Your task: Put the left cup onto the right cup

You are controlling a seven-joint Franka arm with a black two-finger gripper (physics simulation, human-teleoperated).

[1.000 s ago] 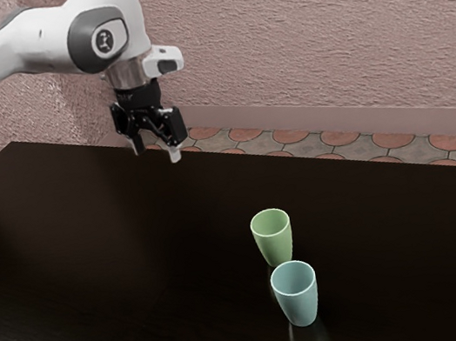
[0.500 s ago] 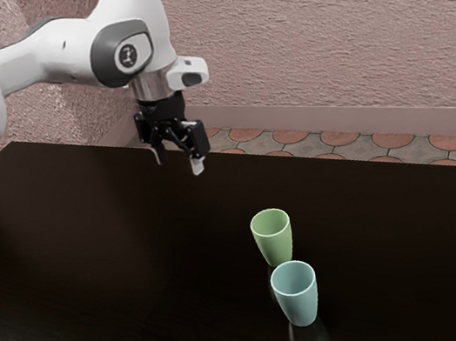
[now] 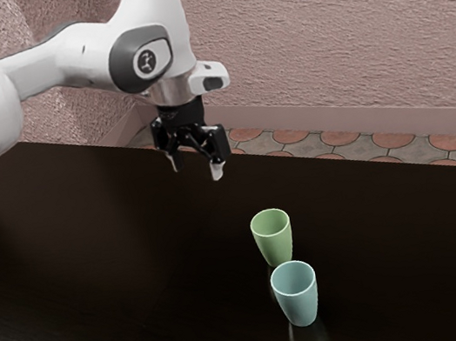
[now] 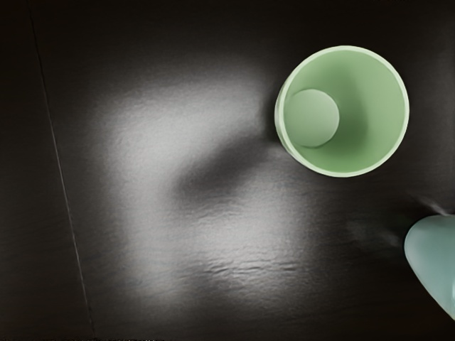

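Observation:
Two cups stand upright and close together on the dark table (image 3: 94, 265). The green cup (image 3: 271, 235) is the farther one; the pale blue cup (image 3: 296, 293) stands just in front of it, toward the table's near edge. My gripper (image 3: 195, 166) hangs in the air above the table, up and to the exterior view's left of the green cup, with its fingers apart and nothing between them. In the wrist view I look down into the empty green cup (image 4: 343, 110), with an edge of the blue cup (image 4: 434, 259) beside it.
A pink rough wall (image 3: 342, 18) and a tiled floor strip (image 3: 337, 138) lie beyond the table's far edge. Bare dark tabletop spreads to the exterior view's left of the cups.
My arm has carried the gripper toward the exterior view's right and a little lower, closer to the green cup. The cups have not moved and the fingers stay apart.

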